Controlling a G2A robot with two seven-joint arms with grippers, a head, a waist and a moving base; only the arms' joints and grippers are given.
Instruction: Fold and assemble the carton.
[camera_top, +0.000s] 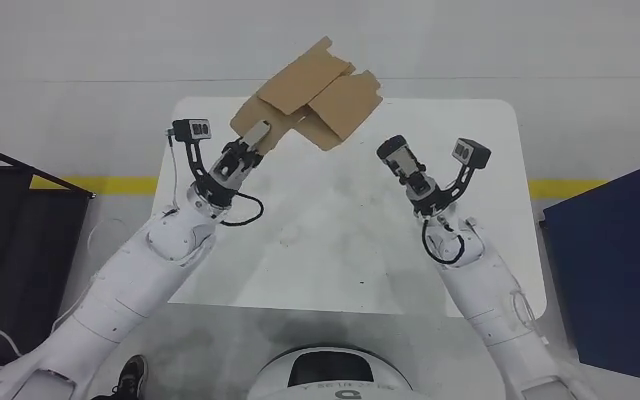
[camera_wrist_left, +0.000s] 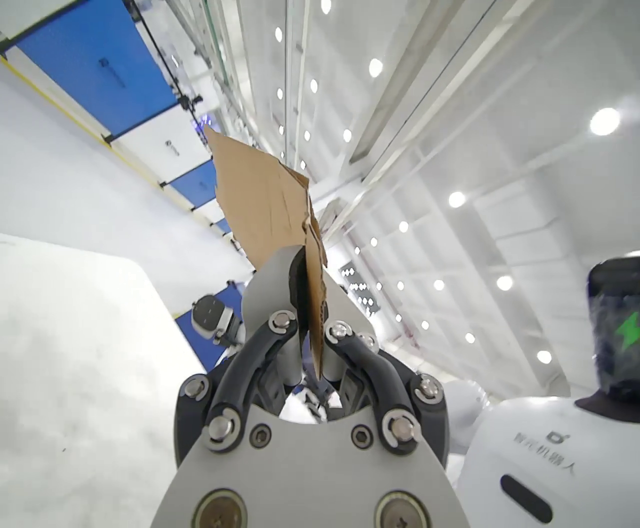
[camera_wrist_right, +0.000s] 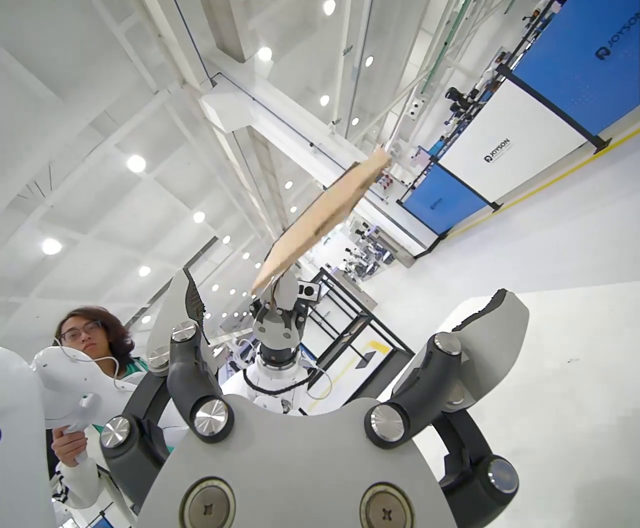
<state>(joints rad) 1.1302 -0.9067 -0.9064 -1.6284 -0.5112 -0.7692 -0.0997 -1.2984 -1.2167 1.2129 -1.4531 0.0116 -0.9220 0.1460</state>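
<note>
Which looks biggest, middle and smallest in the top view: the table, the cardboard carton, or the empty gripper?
1. table
2. carton, though it is held up nearer the camera, which flatters it
3. right gripper, open, clearly smallest

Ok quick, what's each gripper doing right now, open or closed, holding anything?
Left gripper: closed on the carton.
Right gripper: open, holding nothing.

Dark logo print on blue panels (camera_wrist_right: 550, 75)
</note>
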